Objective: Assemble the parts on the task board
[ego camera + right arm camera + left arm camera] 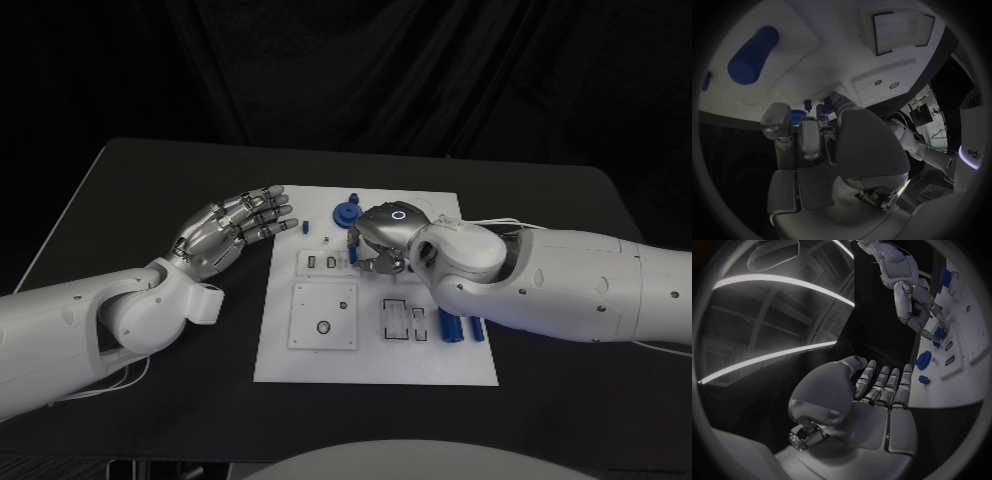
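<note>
Your task board (378, 360) is a white rectangular plate lying flat in the middle of the black desk (159, 170), its long side running away from the robot. It carries raised white blocks with dark slots and holes: one square block (323, 315) at about 7 o'clock from the board's centre, a smaller one (325, 262) just beyond it. The parts are small and blue. A round gear-like piece (345, 213) stands near the far edge at 11 o'clock, with a small blue part (307, 226) just beside it at the board's left rim. Two short blue cylinders (450, 327) lie side by side at 4 o'clock, close to the right arm.

Your left hand (238, 225) hovers over the desk just beside the board's left edge, at 9 o'clock, fingers (887, 382) straight and together, palm bare, holding nothing.

Your right hand (382, 235) is down over the board's centre with its fingers (807, 135) curled downward. Blue shows at the fingertips in the right wrist view, but you cannot tell whether a part is actually pinched there.
</note>
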You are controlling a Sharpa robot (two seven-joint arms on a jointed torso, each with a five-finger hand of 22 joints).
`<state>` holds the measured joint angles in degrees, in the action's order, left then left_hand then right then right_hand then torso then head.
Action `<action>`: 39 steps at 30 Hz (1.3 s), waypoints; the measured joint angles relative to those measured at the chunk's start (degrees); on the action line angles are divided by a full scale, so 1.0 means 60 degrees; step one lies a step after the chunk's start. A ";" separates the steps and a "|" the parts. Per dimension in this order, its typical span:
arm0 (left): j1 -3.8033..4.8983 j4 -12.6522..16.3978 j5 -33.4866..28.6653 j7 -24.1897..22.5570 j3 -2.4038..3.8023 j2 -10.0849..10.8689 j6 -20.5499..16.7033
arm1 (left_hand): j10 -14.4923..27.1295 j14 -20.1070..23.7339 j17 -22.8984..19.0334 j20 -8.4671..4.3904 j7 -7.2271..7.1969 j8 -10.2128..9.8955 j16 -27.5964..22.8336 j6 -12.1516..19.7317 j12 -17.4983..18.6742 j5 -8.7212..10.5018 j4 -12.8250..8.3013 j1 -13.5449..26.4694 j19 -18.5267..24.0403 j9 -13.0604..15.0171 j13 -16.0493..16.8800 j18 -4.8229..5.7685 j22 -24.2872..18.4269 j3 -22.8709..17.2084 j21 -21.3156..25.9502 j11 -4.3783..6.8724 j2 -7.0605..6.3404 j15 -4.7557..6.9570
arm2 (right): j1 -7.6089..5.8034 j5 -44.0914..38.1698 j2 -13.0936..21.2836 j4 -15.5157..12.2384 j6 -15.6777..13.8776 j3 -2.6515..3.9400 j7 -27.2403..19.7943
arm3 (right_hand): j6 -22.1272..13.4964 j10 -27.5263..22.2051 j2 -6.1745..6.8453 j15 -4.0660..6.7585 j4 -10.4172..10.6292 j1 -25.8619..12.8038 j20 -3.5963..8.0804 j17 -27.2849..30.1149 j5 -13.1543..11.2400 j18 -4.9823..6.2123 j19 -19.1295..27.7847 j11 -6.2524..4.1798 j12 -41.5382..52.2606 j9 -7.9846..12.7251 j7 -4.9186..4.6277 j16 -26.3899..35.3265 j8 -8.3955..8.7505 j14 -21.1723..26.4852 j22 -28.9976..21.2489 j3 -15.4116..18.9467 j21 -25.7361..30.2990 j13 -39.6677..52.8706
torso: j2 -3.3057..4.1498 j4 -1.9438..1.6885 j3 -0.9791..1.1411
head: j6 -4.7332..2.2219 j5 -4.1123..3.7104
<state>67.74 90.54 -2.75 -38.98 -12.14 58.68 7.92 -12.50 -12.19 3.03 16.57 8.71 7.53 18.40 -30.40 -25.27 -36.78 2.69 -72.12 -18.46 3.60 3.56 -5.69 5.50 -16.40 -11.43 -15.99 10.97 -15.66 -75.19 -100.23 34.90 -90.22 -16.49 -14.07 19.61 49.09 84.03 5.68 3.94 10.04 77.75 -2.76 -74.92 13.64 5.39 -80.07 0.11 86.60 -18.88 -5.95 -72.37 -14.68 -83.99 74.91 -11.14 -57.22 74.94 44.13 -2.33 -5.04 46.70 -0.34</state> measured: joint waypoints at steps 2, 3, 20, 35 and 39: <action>-0.0001 -0.0005 0.0000 0.0000 0.0000 0.0000 0.0003 | 0.0000 0.0000 0.0000 0.0000 0.0000 0.0000 0.0000 0.0000 0.0000 0.0000 0.0000 0.0000 0.0000 0.0000 0.0000 -0.0001 0.0000 0.0000 0.0000 0.0000 0.0000 0.0000 | 0.0001 0.0000 -0.0002 0.0002 0.0003 0.0000 -0.0003 | -0.0149 0.0000 0.0033 0.0000 0.0040 -0.0048 0.0000 0.0000 -0.0263 0.0001 0.0000 0.0000 0.0000 0.0033 -0.0013 0.0032 0.0054 0.0000 0.0000 0.0040 0.0015 0.0000 | 0.0000 0.0000 -0.0001 | 0.0001 0.0001; -0.0002 -0.0008 0.0000 0.0000 0.0000 0.0000 0.0004 | 0.0000 0.0000 0.0000 0.0000 0.0000 0.0000 0.0000 0.0000 0.0000 0.0000 0.0000 0.0000 0.0000 0.0000 0.0000 -0.0001 0.0000 0.0000 0.0000 0.0000 0.0000 0.0000 | 0.0002 0.0000 -0.0003 0.0004 0.0003 0.0000 -0.0005 | -0.0212 0.0000 0.0033 0.0000 0.0066 -0.0048 0.0000 0.0000 -0.0370 0.0000 0.0000 0.0000 0.0000 0.0048 -0.0011 0.0044 0.0082 0.0000 0.0000 0.0066 0.0015 0.0000 | 0.0000 0.0000 0.0000 | 0.0001 0.0004; -0.0016 -0.0040 0.0000 0.0000 0.0000 -0.0005 0.0030 | -0.0001 0.0000 0.0000 0.0000 0.0000 0.0000 0.0000 0.0000 0.0000 0.0000 0.0000 0.0000 0.0000 0.0000 0.0000 -0.0001 0.0001 0.0000 0.0000 0.0000 0.0000 0.0000 | 0.0013 -0.0002 0.0016 0.0011 -0.0146 0.0002 -0.0142 | -0.1155 0.0000 0.0107 0.0000 0.0204 -0.0121 0.0000 0.0001 -0.1070 0.0000 0.0000 0.0000 -0.0001 0.0381 0.0004 0.0117 0.0462 0.0000 -0.0001 0.0309 0.0193 -0.0002 | 0.0002 0.0006 0.0002 | 0.0011 -0.0002; -0.0011 0.0405 0.0344 0.0000 0.0002 0.0388 -0.0523 | -0.0233 -0.0983 0.0192 -0.0034 0.0149 0.0089 0.1321 -0.0372 -0.0406 -0.0033 -0.0247 0.0239 -0.1177 0.0055 0.0017 0.0154 0.0388 -0.0461 -0.0809 -0.0155 -0.0190 -0.0087 | -0.0233 0.0063 0.1193 -0.0739 -0.1937 0.0106 -0.0858 | -0.2163 -0.0225 0.0573 0.0000 0.0940 0.0271 0.0035 0.0080 -0.1217 0.0001 -0.0035 -0.0085 -0.0383 0.1012 0.0129 0.0249 0.0861 0.0000 0.0005 0.0409 0.0419 -0.0003 | 0.0000 0.0008 0.0004 | -0.0317 0.0167; 0.0097 0.0503 0.0613 0.0057 -0.0001 0.0406 -0.1069 | -0.0406 -0.1420 0.0260 -0.0101 0.0168 0.0111 0.1855 -0.0406 -0.0598 -0.0076 -0.0251 0.0276 -0.1574 0.0048 0.0027 0.0154 0.0576 -0.0540 -0.1199 -0.0172 -0.0227 0.0017 | -0.0395 0.0313 0.1638 -0.0845 -0.2362 0.0084 -0.1202 | -0.3023 -0.0569 0.0626 0.0000 0.1112 0.0496 0.0035 0.0146 -0.1217 0.0000 -0.0035 -0.0083 -0.0681 0.1378 0.0125 0.0302 0.1110 0.0000 0.0005 0.0388 0.0601 -0.0273 | -0.0012 0.0016 0.0015 | -0.0517 0.0238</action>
<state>68.33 93.56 0.93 -38.64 -12.14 61.12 1.51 -14.94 -20.71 4.59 15.97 9.72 8.20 29.52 -32.83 -28.87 -37.23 1.18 -70.47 -27.91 3.89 3.73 -4.77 8.95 -19.64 -18.62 -17.02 9.60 -15.56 -77.56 -98.35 44.72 -95.29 -30.66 -13.57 12.40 30.95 80.62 9.43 3.94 16.72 80.73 -2.55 -74.04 6.34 5.39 -80.27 -0.39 82.51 -10.61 -5.20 -70.56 -8.02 -83.99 74.94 -8.81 -53.61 73.30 44.06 -2.24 -4.95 43.59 1.09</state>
